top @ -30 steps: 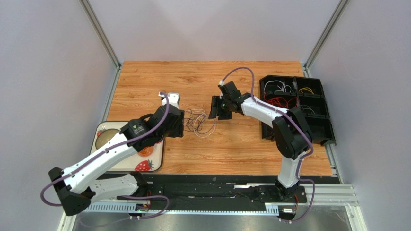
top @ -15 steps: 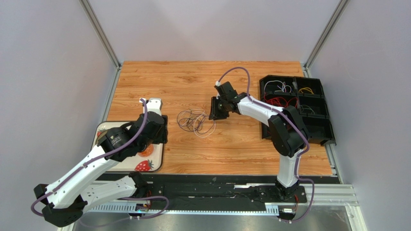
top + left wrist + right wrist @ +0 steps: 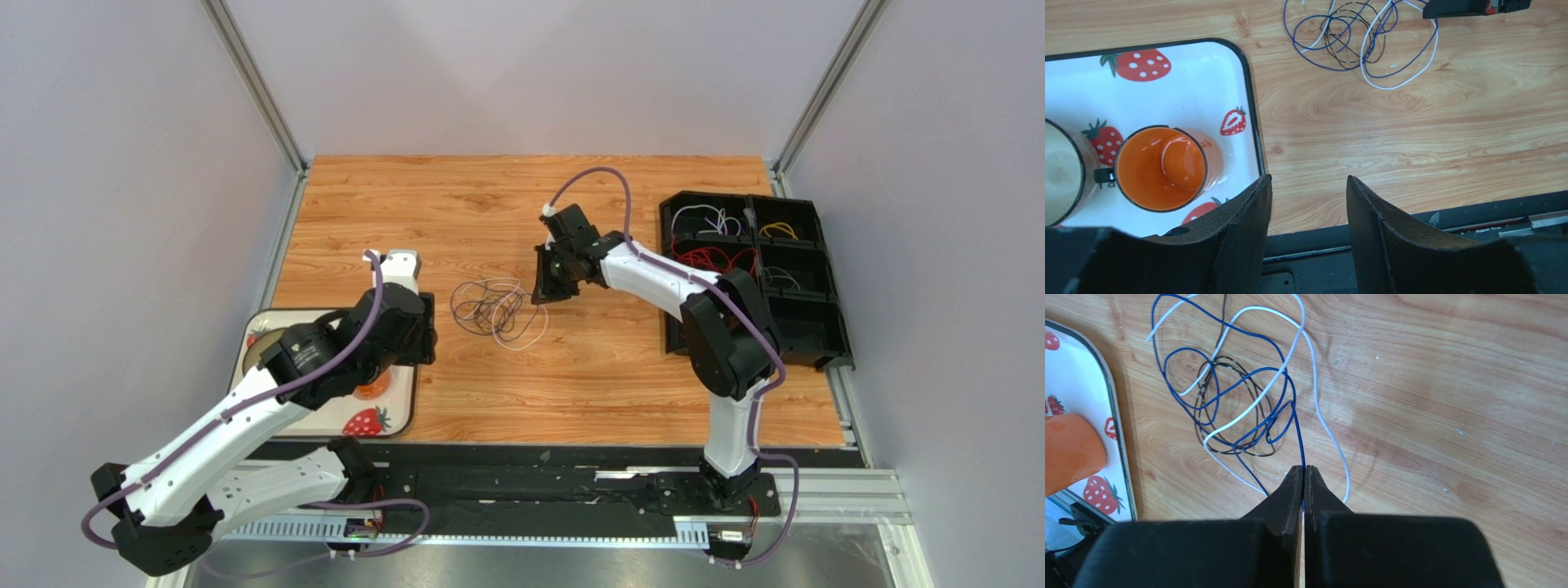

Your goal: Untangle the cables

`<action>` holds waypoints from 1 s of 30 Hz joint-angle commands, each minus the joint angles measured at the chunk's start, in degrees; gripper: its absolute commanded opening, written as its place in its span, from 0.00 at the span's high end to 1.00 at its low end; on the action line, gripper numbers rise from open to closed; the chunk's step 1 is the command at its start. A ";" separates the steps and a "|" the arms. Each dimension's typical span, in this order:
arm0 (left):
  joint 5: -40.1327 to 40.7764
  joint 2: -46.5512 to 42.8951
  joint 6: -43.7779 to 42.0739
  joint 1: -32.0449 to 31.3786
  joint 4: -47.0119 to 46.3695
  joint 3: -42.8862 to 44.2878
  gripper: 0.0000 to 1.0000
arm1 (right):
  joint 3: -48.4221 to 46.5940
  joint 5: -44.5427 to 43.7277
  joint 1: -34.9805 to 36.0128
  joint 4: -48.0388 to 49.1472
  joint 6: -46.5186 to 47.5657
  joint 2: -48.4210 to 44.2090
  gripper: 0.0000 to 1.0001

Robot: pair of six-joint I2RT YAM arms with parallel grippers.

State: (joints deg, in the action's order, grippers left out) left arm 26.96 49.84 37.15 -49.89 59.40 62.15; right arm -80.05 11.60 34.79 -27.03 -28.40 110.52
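Observation:
The cables (image 3: 497, 309) lie as one loose tangle of blue, white and black loops mid-table. In the right wrist view a blue cable (image 3: 1247, 386) winds through a white cable (image 3: 1290, 355) and a black cable (image 3: 1220, 419). My right gripper (image 3: 540, 289) sits at the tangle's right edge, shut on the blue cable, which runs straight into its fingertips (image 3: 1303, 470). My left gripper (image 3: 421, 341) hovers open and empty over the tray's right edge, left of the tangle (image 3: 1358, 37); table shows between its fingers (image 3: 1308, 184).
A strawberry-patterned tray (image 3: 390, 417) at the near left holds an orange cup (image 3: 1161, 168) and a second cup (image 3: 1057, 171). A black compartment bin (image 3: 803, 333) at the right holds red, white and yellow wires. The table's front edge lies just below my left gripper.
My right gripper has shut on the blue cable at the tangle's right edge. My left arm has drawn back from the tangle toward the tray, still open.

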 commanded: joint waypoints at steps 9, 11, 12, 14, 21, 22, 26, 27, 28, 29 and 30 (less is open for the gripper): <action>-4.90 15.08 0.47 0.05 -20.45 -0.89 0.43 | -9.51 4.48 2.83 -8.48 4.93 -18.13 1.00; -5.51 17.20 0.47 0.05 -22.83 -0.19 0.43 | -9.77 5.63 2.83 -9.09 5.11 -20.07 1.00; -5.78 19.04 0.73 0.05 -23.53 0.42 0.43 | -10.03 6.50 2.92 -9.18 5.03 -21.82 1.00; -6.39 20.64 0.82 0.14 -25.64 0.95 0.43 | -10.21 7.12 2.92 -9.54 5.03 -23.59 1.00; -9.12 27.32 1.52 0.14 -30.21 2.36 0.44 | -13.63 7.13 2.83 -11.73 5.20 -29.39 1.00; -9.12 27.67 1.61 0.14 -30.56 2.19 0.44 | -14.42 7.04 2.92 -11.99 5.20 -29.92 1.00; -9.99 29.86 2.23 0.23 -32.67 1.57 0.44 | -18.20 6.69 2.92 -12.70 4.76 -32.55 1.00; -10.35 30.31 2.49 0.23 -33.46 1.48 0.44 | -19.08 6.60 2.92 -12.61 4.41 -32.91 1.00; -10.61 30.83 2.58 0.23 -33.99 1.31 0.44 | -20.92 6.42 2.83 -12.70 4.23 -33.17 1.00; -11.05 31.71 2.75 0.23 -34.43 0.87 0.44 | -21.89 6.07 2.92 -12.70 4.15 -33.70 1.00; -11.23 32.15 3.28 0.23 -35.39 0.61 0.44 | -22.95 5.98 2.92 -12.79 3.80 -33.79 1.00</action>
State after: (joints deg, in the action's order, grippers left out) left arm 17.47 80.34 38.61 -49.82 28.88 62.02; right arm -96.66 17.61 37.65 -40.75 -24.14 80.49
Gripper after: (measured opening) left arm 0.563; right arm 0.009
